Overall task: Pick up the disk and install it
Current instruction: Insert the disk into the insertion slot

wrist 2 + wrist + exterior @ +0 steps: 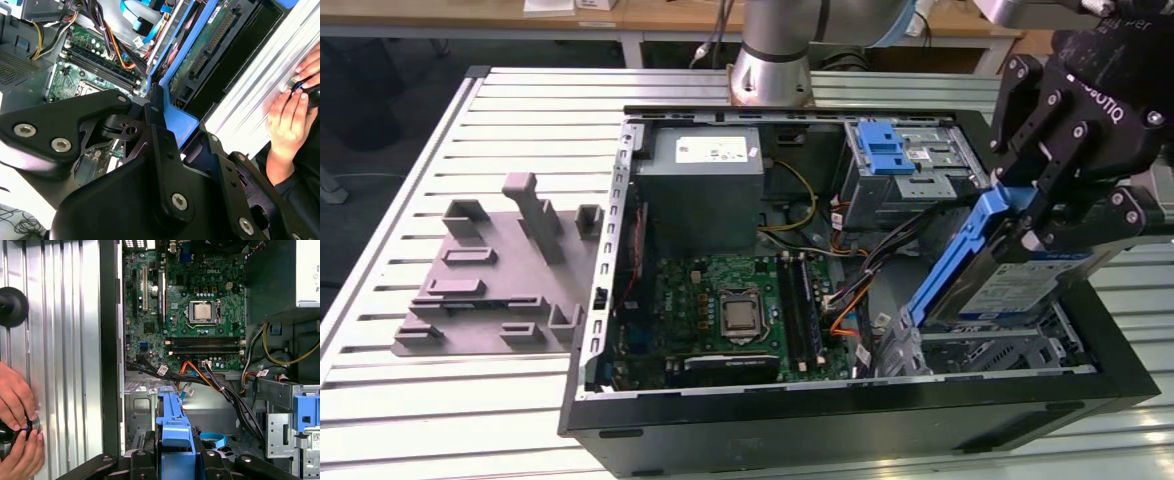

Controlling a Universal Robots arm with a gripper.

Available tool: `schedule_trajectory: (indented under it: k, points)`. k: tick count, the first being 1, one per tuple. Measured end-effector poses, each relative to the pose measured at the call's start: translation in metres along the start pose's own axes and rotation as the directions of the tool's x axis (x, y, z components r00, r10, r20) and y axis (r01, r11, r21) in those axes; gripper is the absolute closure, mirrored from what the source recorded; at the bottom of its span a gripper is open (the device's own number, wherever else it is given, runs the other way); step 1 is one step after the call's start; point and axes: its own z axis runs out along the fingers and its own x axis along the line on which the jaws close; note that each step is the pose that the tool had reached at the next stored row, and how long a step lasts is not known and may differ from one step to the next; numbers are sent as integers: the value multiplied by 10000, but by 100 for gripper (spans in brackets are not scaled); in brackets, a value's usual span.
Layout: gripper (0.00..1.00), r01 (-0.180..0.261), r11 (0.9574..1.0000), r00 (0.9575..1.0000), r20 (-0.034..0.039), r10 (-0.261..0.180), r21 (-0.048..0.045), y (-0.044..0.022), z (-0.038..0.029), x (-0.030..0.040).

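Note:
The disk (998,287), silver with a blue-and-white label and a blue plastic frame, hangs tilted on edge over the drive cage (994,352) at the front of the exterior view's right. My gripper (1034,215) is shut on its upper end, black fingers clamping the blue frame. In the second wrist view the disk (202,47) shows its green circuit-board underside, with the gripper (167,127) on the blue frame. In the first wrist view the disk's blue frame edge (174,422) rises from the gripper (175,460) toward the cage floor.
The open black computer case (854,425) holds a green motherboard (734,310), a grey power supply (707,180), a blue latch (881,150) and cable bundles (887,245). A grey fixture (494,280) lies at the exterior view's left. A person's hands (15,410) rest on the slatted table.

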Motion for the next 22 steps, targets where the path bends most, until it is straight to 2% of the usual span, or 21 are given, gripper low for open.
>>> schedule_trajectory:
  k: [22]
  points:
    - [64,0,10000,10000,0,0,0,-6,194,2]
